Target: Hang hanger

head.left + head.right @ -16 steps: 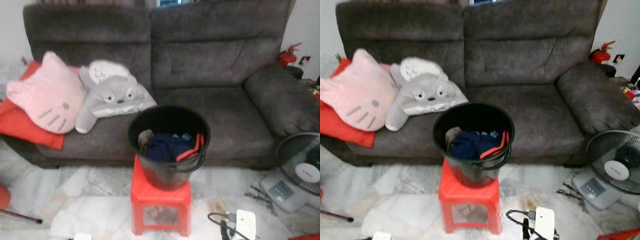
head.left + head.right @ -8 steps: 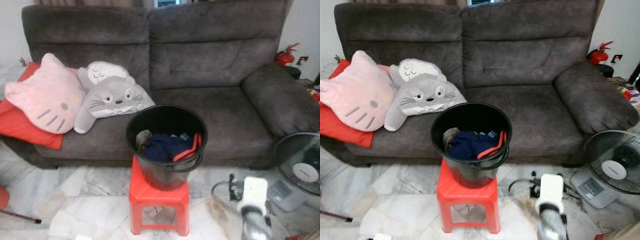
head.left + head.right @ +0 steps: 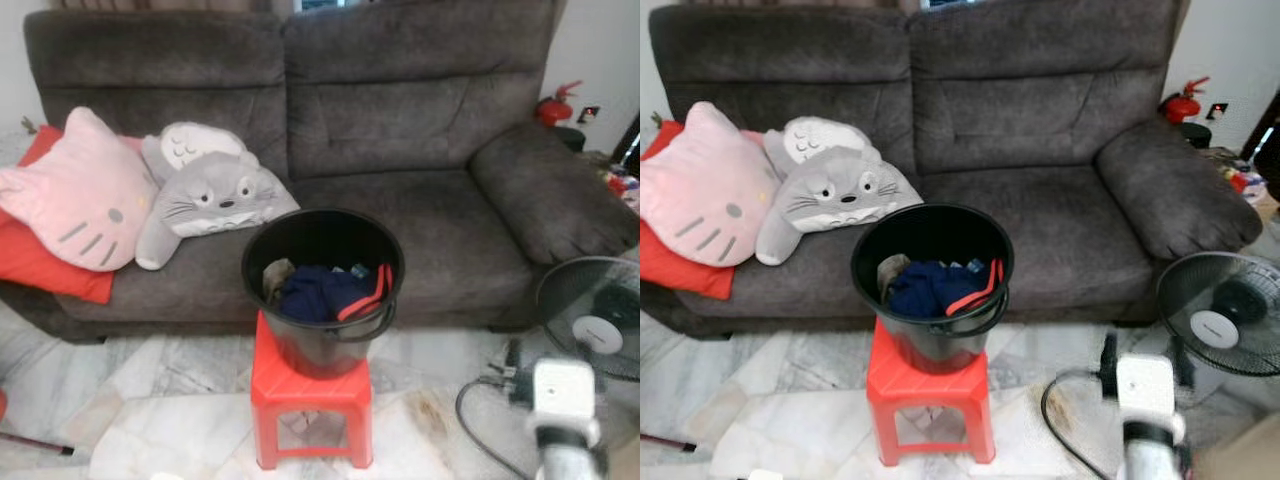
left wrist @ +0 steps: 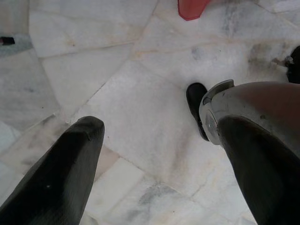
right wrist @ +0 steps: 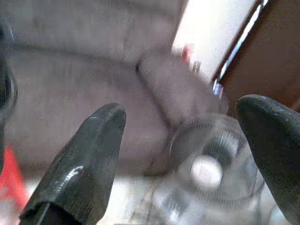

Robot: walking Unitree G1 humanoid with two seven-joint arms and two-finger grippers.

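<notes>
- Raising my right gripper (image 5: 180, 154), fingers spread wide and empty, beside the fan (image 3: 1230, 325).
- Hanger (image 3: 365, 293), red, lies in the black bucket (image 3: 322, 262) on the stool (image 3: 310, 390), against dark clothes.
- I'd approach from above, pinching the exposed red bar.
- Left gripper (image 4: 154, 154) hangs agape, idle.

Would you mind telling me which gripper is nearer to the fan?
The right. The right gripper is raised, open, aimed at the fan just ahead. The left gripper hangs open over the floor, away from it.
</notes>
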